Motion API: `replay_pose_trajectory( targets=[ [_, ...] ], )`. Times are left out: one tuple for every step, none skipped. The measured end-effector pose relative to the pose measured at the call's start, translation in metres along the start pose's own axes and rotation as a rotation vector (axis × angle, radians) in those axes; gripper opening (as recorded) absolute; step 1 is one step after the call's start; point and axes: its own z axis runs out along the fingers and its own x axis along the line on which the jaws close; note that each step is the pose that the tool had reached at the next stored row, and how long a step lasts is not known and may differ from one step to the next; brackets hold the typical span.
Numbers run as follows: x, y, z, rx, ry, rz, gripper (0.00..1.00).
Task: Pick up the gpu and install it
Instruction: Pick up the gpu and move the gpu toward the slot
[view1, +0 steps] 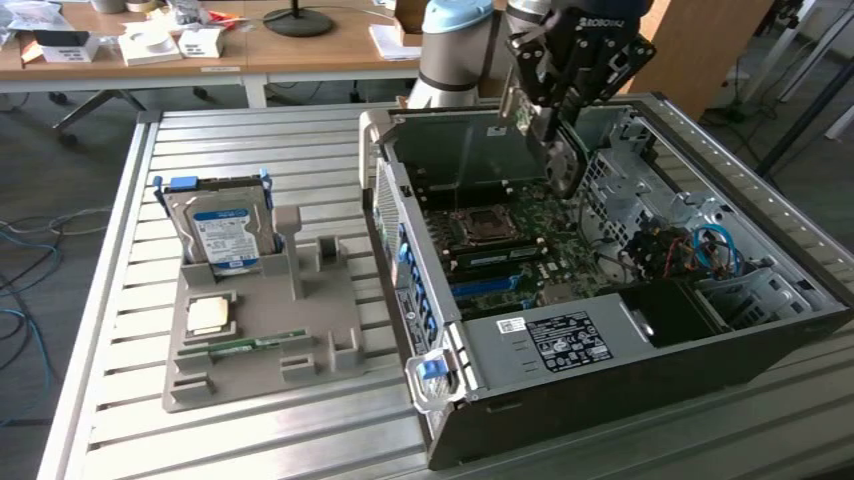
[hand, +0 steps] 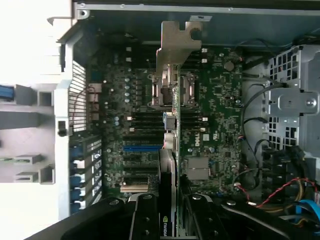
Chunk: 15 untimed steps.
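One gpu (hand: 175, 115) upright, bracket (hand: 176, 45) at one end

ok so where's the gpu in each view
exterior view: the gpu hangs edge-on from the end effector, above the open case, toward the exterior view's right.
wrist view: the gpu runs edge-on from the end effector's grip out to its metal bracket, over the motherboard.
shared landmark: the blue slot on the motherboard.
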Motion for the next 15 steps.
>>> replay_pose_trajectory(
  targets=[
    [-0.004, 0.0001, 0.0001, 0.0001, 0.0000, 0.000, 0.26],
    [-0.008, 0.0002, 0.0003, 0.0000, 0.0000, 0.000, 0.26],
    [-0.012, 0.0003, 0.0004, -0.0001, 0.0000, 0.000, 0.26],
    [-0.015, 0.0004, 0.0005, -0.0001, 0.0000, 0.000, 0.26],
    [-0.018, 0.0005, 0.0006, -0.0001, 0.0000, 0.000, 0.26],
    [-0.021, 0.0005, 0.0007, -0.0001, 0.0000, 0.000, 0.26],
    [-0.024, 0.0006, 0.0007, -0.0001, 0.0001, 0.000, 0.26],
    [-0.025, 0.0006, 0.0008, 0.0000, 0.0000, 0.000, 0.26],
    [-0.027, 0.0008, 0.0009, -0.0001, -0.0001, 0.000, 0.26],
    [-0.030, 0.0008, 0.0010, -0.0002, 0.0000, 0.000, 0.26],
    [-0.033, 0.0009, 0.0010, -0.0001, 0.0000, 0.000, 0.26],
    [-0.036, 0.0009, 0.0011, -0.0001, 0.0000, 0.000, 0.26],
    [-0.037, 0.0009, 0.0011, -0.0001, 0.0001, 0.000, 0.26],
    [-0.037, 0.0009, 0.0011, -0.0001, 0.0001, 0.000, 0.26],
    [-0.037, 0.0009, 0.0011, -0.0001, 0.0001, 0.000, 0.26]
  ],
)
